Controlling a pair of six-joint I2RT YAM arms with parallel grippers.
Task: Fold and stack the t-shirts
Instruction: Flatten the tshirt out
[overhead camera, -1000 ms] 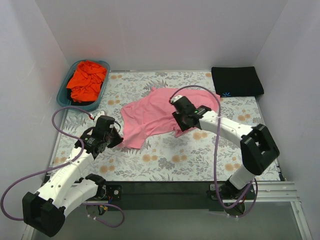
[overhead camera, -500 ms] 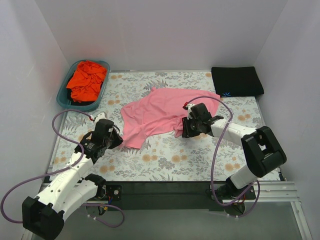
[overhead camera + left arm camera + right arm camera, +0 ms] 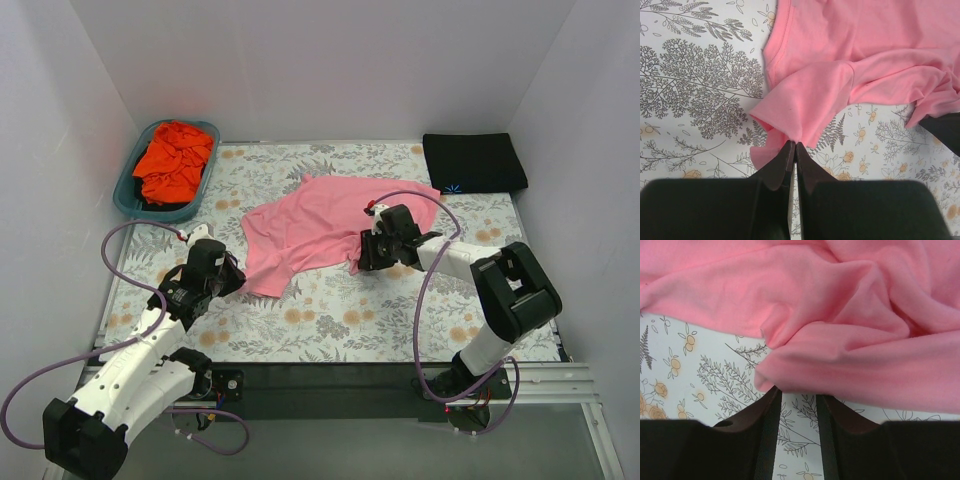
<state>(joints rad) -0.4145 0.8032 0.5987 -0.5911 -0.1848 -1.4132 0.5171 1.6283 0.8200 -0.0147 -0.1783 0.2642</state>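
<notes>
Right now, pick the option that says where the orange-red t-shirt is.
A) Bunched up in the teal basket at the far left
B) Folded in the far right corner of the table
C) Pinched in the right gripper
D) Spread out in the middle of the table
A: in the top view, the orange-red t-shirt lies crumpled inside the teal basket at the table's far left corner.

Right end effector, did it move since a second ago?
Yes, the right end effector moved down, toward the table.
</notes>
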